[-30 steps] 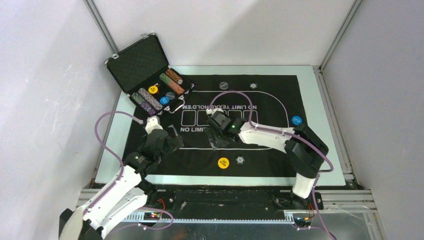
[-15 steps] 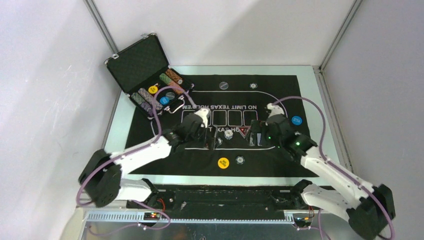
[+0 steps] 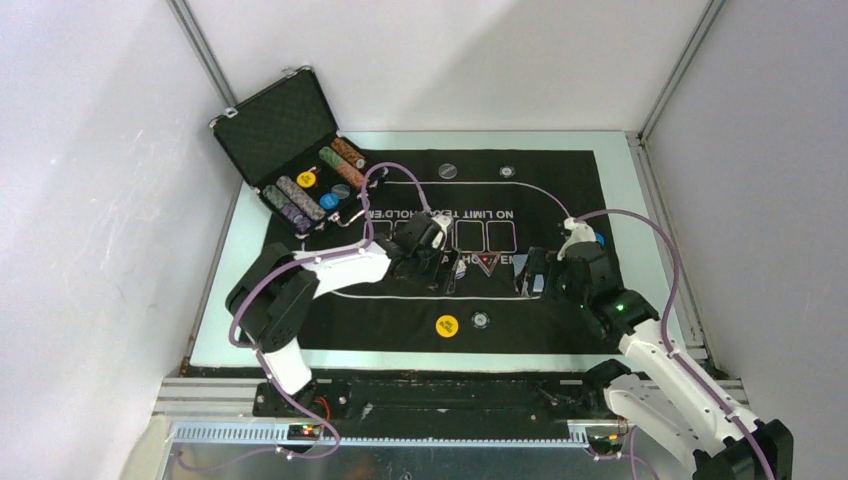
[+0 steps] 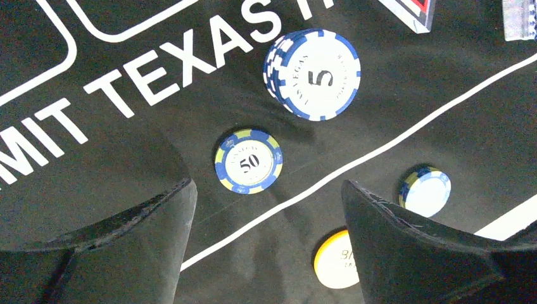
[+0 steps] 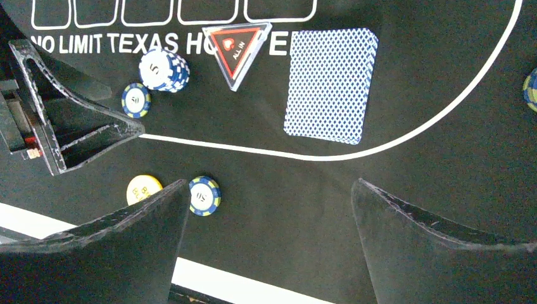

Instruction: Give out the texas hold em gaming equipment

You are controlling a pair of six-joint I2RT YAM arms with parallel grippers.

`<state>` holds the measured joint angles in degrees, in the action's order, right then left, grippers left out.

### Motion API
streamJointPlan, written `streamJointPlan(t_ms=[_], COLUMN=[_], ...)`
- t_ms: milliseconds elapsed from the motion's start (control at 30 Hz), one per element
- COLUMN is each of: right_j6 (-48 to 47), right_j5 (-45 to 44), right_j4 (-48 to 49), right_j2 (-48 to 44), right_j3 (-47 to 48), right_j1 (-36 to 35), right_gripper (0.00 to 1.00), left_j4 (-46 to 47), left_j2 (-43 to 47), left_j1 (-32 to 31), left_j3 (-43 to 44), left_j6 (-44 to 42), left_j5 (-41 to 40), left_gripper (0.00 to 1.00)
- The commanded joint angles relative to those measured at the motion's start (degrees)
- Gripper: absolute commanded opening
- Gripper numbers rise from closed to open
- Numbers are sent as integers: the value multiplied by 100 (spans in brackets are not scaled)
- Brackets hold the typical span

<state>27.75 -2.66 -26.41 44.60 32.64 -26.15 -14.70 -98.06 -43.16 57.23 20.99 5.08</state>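
Note:
Near the mat's middle stands a small stack of blue-and-white poker chips, with a single blue-yellow chip beside it. My left gripper hovers open just short of that single chip, holding nothing. A red-black triangle marker and a blue-backed deck of playing cards lie to the right of the stack. My right gripper is open and empty, below the deck. Nearer the front edge lie a yellow disc and another chip.
The open black case with rows of chips stands at the back left, over the corner of the black mat. A dark disc and a chip lie at the mat's far edge. A blue disc peeks out behind my right arm.
My right gripper has opened and drawn back from the mat's middle to the right side. My left arm has swung in from the left to the chip stack.

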Motion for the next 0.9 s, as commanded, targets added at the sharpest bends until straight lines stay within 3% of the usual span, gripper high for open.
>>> streamJointPlan(t_ms=[0,333,867], right_j6=[-146,-140,-125], right_j5=[197,357,298], right_j4=[229,275,303], right_j2=[-70,-67,-81], right_j3=[-98,-203,-274], right_j1=[141,225,242], right_gripper=[100,100,100], left_j4=[-187,-613,-654], left_j2=[-220,-630,-1046], left_j1=[-76,-343,-664], left_j3=[336,714,631], left_j6=[-98,-58,176], left_j5=[-274,-1162,-1506], left_gripper=[90,80,63])
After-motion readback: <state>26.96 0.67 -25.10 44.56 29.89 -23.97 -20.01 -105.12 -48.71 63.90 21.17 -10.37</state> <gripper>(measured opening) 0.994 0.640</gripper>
